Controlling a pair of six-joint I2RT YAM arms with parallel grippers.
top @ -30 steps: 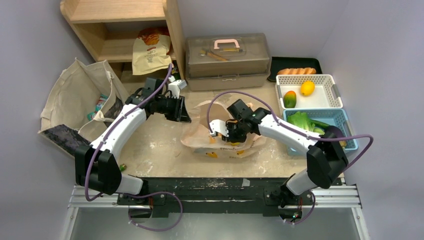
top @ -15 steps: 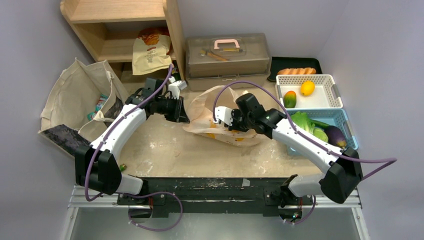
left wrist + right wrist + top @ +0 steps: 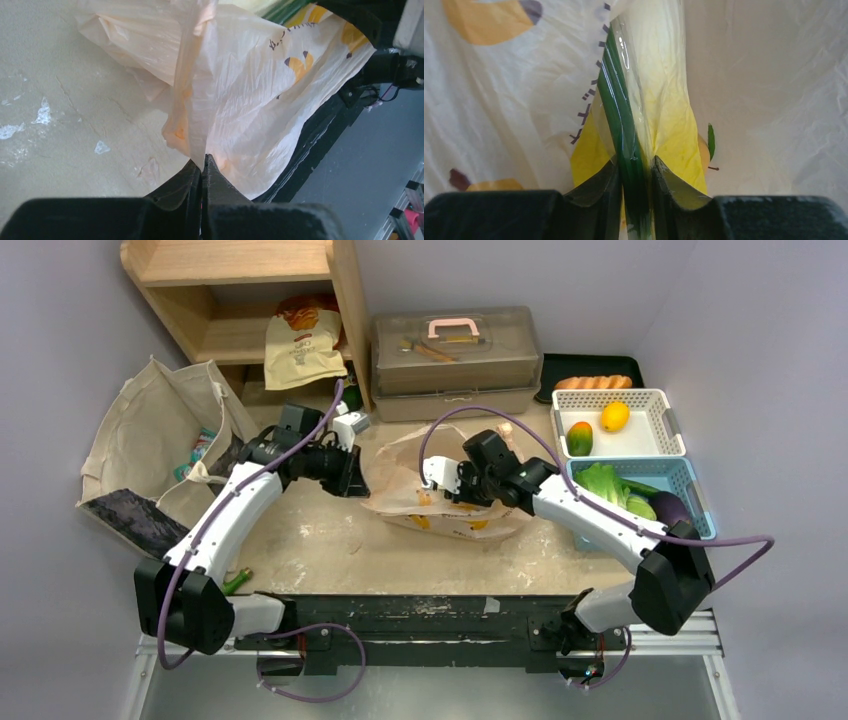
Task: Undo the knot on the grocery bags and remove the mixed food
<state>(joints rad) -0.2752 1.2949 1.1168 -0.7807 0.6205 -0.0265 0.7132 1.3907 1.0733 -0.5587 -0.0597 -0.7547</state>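
Pinching the grocery bags [image 3: 240, 100] at one edge is the left tool [image 3: 202, 160].

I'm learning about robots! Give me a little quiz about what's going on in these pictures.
1. True or false: the left end effector is shut, pinching the plastic grocery bag.
2. What is squeezed between the fingers of the right end effector? A) a hammer B) a yellow-green wrapped vegetable inside the bag C) a bread loaf
3. Fill in: the yellow fruit lies in the ____ basket.
Key: 1 true; 2 B; 3 white.
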